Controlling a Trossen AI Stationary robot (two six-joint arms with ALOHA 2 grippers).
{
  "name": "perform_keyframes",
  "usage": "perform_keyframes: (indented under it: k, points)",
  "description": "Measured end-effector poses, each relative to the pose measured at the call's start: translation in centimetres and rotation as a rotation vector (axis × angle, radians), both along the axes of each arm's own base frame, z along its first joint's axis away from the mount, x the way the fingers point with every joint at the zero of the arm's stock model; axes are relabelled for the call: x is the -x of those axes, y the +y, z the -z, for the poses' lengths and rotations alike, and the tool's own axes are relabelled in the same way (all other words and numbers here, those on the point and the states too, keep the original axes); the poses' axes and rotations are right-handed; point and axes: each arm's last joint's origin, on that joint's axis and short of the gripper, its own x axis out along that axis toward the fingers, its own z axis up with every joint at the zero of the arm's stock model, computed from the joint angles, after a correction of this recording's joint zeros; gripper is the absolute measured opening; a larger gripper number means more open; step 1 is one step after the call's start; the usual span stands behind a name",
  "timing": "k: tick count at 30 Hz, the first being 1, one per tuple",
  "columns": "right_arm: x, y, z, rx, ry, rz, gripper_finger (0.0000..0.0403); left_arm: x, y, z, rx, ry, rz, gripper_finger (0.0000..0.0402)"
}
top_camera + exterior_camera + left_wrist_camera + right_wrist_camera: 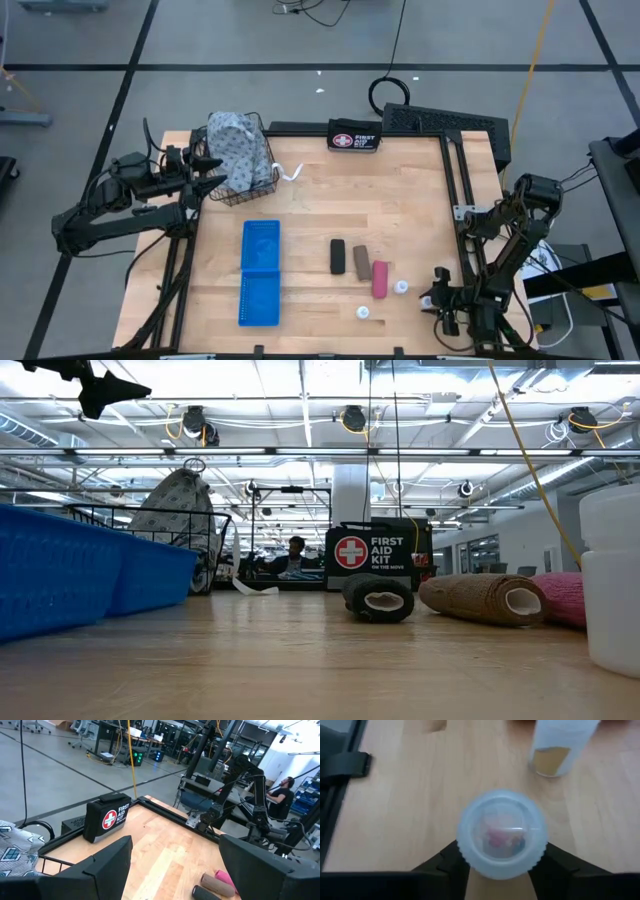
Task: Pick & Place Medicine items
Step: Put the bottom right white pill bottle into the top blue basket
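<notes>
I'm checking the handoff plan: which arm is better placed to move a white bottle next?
Right. The right gripper already straddles a white bottle near the table's right edge; the left gripper hangs by the wire basket.

First-aid pouch (106, 817) beyond spread fingers (107, 862)

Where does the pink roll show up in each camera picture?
High view: pink roll lies lower right of centre, beside the brown roll.
Low view: right edge, behind the brown roll.
Left wrist view: bottom, right of centre.
Right wrist view: top edge, behind the standing bottle.
Shared landmark: first-aid pouch.
</notes>
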Motion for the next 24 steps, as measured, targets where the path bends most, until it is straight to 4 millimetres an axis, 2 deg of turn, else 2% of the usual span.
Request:
perform_keyframes:
  k: [2, 10, 16, 20, 24]
  points:
    - [0.0, 0.1, -0.1, -0.015, 0.004, -0.011, 0.0133, 0.0, 0.0, 0.0, 0.000, 0.000, 0.000, 0.0308]
    - [0.0, 0.1, -1.9, -0.172, 0.001, 0.056, 0.0130, 0.0, 0.1, -0.5, -0.044, -0.039, -0.035, 0.0308]
    - [-1.1, -0.3, -4.9, -0.250, -0.189, 0.080, 0.0130, 0.2, 0.3, -2.3, -0.156, -0.194, -0.137, 0.0308]
    - [-2.6, -1.3, -7.3, -0.159, -0.400, 0.093, 0.0130, 0.4, 0.2, -3.2, -0.100, -0.320, -0.130, 0.0308]
    - [-5.0, -3.2, -9.1, -0.001, -0.543, 0.166, 0.0130, 0.5, 0.3, -3.5, -0.050, -0.376, -0.142, 0.0308]
